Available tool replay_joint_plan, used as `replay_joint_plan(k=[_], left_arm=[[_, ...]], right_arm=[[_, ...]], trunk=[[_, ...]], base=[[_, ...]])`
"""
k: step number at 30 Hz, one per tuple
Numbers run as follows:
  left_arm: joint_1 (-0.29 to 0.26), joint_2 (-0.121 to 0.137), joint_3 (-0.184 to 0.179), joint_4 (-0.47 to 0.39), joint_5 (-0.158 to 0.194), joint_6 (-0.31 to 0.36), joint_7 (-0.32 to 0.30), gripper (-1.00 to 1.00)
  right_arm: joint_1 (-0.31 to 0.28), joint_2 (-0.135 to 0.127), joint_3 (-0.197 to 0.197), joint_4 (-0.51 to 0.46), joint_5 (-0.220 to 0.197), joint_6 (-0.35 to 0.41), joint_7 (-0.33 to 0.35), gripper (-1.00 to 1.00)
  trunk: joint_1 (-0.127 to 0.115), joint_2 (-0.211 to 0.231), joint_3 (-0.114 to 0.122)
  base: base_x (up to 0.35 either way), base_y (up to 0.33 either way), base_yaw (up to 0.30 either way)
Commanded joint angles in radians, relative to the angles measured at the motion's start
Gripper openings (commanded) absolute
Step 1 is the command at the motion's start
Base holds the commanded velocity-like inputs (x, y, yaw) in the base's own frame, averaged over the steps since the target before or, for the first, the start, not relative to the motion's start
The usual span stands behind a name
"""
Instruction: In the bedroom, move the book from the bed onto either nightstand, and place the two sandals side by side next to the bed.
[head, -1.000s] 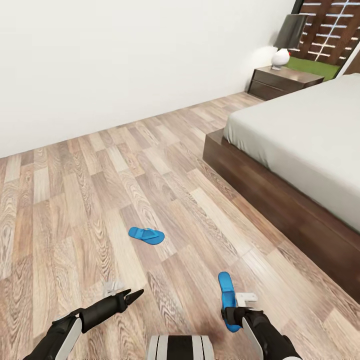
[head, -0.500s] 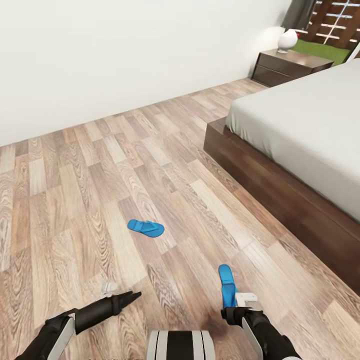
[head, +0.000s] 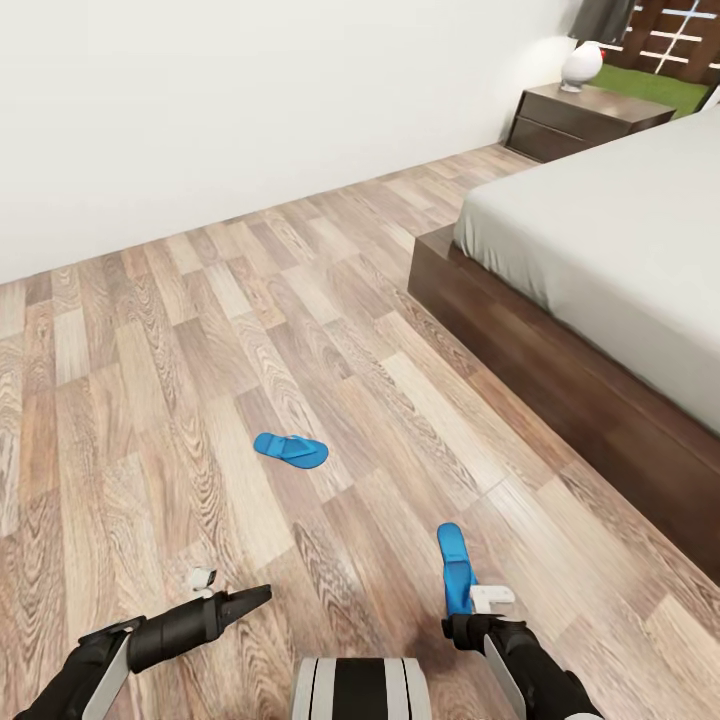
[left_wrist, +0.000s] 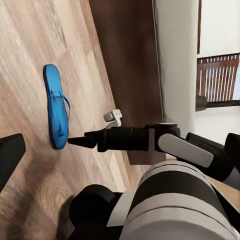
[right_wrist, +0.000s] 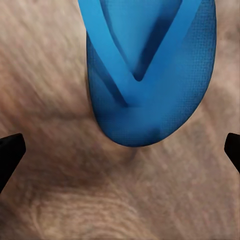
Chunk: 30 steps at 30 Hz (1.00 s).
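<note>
Two bright-blue sandals lie apart on the wood floor. One sandal is out in the open floor. The other sandal lies just ahead of my right gripper, whose fingertips stand wide apart, open and empty, short of the sandal's rounded end. My left gripper hovers low over the floor at the lower left, open and holding nothing. The bed with its dark frame fills the right side. A nightstand stands beyond it. The book is out of view.
A white wall runs along the far side of the floor. A white lamp sits on the nightstand. My trunk is at the bottom edge. The bed frame's dark side board runs close on my right.
The head view has shifted a little. My left arm has drawn back and lower toward the left. The right gripper and both sandals have stayed put.
</note>
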Motion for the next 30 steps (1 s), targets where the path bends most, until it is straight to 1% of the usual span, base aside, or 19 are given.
replay_joint_plan(k=[1,6,13,16,20,23,30], left_arm=[[0.0,0.0,0.0,0.0,0.001,0.01,-0.002,1.0],[0.0,0.0,0.001,0.0,0.0,0.009,0.0,1.0],[0.0,0.0,0.001,0.001,0.0,0.009,0.002,1.0],[0.0,0.0,0.001,0.001,0.0,0.009,0.003,1.0],[0.0,-0.003,-0.001,0.002,0.0,0.009,0.052,1.0],[0.0,-0.005,-0.001,0.002,0.0,0.009,0.071,1.0],[0.0,-0.006,-0.001,0.002,0.0,0.009,0.077,1.0]], right_arm=[[0.0,0.0,-0.001,-0.002,0.0,0.006,-0.001,1.0],[0.0,0.0,-0.001,-0.002,0.0,0.006,-0.001,1.0],[0.0,0.0,-0.001,-0.002,0.0,0.006,-0.001,1.0],[0.0,0.0,-0.001,-0.002,0.0,0.005,-0.001,1.0],[0.0,0.0,-0.001,-0.002,0.0,0.004,-0.001,1.0],[0.0,0.0,-0.001,-0.002,0.0,0.004,-0.001,1.0],[0.0,0.0,-0.001,-0.002,0.0,0.004,-0.001,1.0]], trunk=[[0.0,0.0,-0.001],[0.0,0.0,-0.001],[0.0,0.0,-0.001],[0.0,0.0,-0.001],[0.0,0.0,-0.001],[0.0,0.0,-0.001],[0.0,0.0,-0.001]], base=[[0.21,0.0,0.0],[0.211,0.0,0.0],[0.039,0.0,0.0],[0.154,0.0,0.0],[0.156,-0.027,0.0],[0.041,-0.007,0.0],[0.007,-0.001,0.0]])
